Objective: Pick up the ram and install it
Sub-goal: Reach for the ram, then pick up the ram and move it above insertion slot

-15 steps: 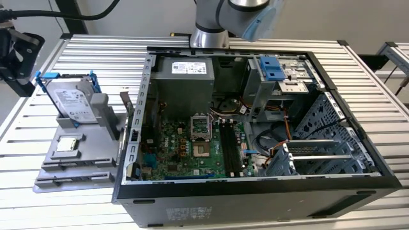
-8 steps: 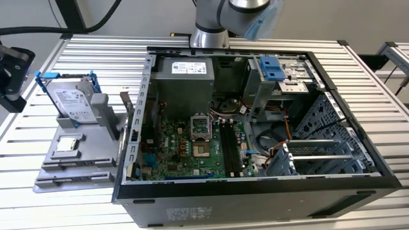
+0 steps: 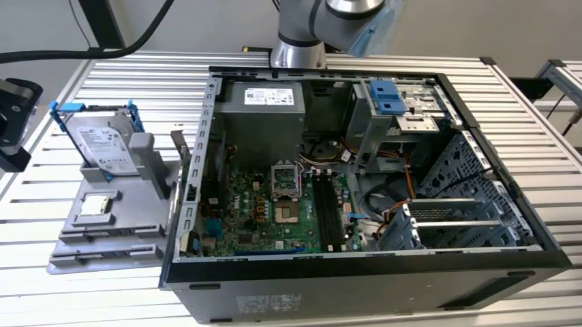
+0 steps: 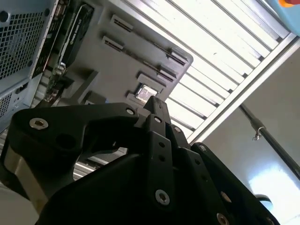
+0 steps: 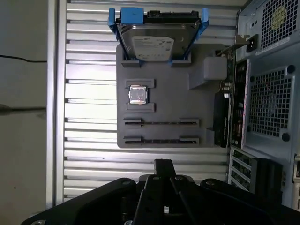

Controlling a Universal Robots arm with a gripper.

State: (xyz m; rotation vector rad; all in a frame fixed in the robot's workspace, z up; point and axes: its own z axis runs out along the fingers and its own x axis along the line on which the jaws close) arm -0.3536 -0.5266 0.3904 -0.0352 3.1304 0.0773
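Note:
My gripper [image 5: 162,163] hangs high above the slatted table, beside the grey fixture [image 5: 161,93], with its black fingers closed together and nothing between them. The tip [image 4: 152,99] points at the fixture in both wrist views. Two long grooves [image 5: 161,123] in the fixture show as thin dark lines; I cannot tell whether the ram sits in one, so the ram stays hidden to me. In the exterior view, the open computer case [image 3: 364,266] holds the green motherboard [image 3: 255,204] with long black slots [image 3: 328,204].
The fixture [image 3: 109,218] also carries a silver hard drive in a blue frame [image 5: 154,42] and a square chip [image 5: 138,94]. A dark card [image 5: 220,117] stands between fixture and case. The arm's base [image 3: 296,48] is behind the case. A robot's dark gripper [image 3: 13,116] shows at the exterior view's left.

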